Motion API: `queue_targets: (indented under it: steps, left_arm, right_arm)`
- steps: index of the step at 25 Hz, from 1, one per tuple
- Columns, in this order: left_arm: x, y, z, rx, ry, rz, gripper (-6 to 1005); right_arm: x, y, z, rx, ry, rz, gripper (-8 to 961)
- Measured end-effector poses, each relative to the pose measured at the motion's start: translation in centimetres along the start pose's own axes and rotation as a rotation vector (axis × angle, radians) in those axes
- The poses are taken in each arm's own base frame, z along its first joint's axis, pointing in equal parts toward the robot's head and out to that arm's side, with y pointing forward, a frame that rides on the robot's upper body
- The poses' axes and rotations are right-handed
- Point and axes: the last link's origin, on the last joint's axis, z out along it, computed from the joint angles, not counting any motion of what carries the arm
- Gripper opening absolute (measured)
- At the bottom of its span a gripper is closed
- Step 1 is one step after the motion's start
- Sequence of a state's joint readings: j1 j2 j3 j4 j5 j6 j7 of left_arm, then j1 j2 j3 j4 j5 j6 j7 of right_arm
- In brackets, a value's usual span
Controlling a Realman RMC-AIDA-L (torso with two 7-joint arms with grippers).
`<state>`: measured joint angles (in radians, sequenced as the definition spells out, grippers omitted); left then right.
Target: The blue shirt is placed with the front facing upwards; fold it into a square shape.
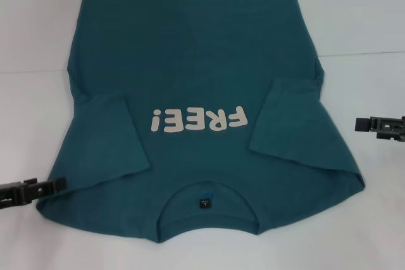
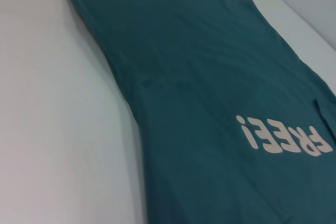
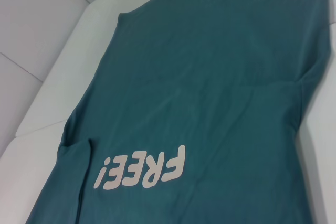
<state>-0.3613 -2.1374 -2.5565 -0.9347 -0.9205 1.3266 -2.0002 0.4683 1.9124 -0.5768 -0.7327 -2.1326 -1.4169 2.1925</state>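
The blue shirt point(image 1: 190, 61) lies flat on the white table point(image 1: 38, 42), front up. Its collar point(image 1: 204, 203) with a small dark tag is nearest me, and the white "FREE!" lettering point(image 1: 197, 120) reads upside down. Both short sleeves are folded inward onto the chest, one at the left point(image 1: 111, 137) and one at the right point(image 1: 288, 124). My left gripper point(image 1: 60, 183) hovers just off the shirt's near left shoulder. Off the shirt's right edge, level with the lettering, my right gripper point(image 1: 359, 123) stands a little apart from the cloth. The wrist views show the shirt point(image 2: 199, 77) point(image 3: 210, 66) spread out.
White table surface surrounds the shirt on the left, right and near sides. The shirt's hem reaches the far edge of the head view. A table edge or seam point(image 3: 89, 3) shows beyond the hem in the right wrist view.
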Motion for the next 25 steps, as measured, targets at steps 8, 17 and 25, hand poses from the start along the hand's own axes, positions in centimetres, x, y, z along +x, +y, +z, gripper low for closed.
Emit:
queue_targets:
  steps: [8, 17, 25]
  left_arm:
    - [-0.5, -0.8, 0.1, 0.035, -0.048, -0.063, 824]
    - [-0.3, -1.0, 0.5, 0.059, -0.044, -0.045, 825]
    - [-0.5, -0.6, 1.0, 0.049, -0.070, -0.026, 825]
  right_arm:
    - [-0.3, 0.1, 0.0, -0.001, 0.000, -0.006, 946]
    - [-0.5, 0.4, 0.3, -0.008, 0.001, -0.015, 946]
    - [-0.6, 0.3, 0.7, 0.011, 0.014, -0.025, 946]
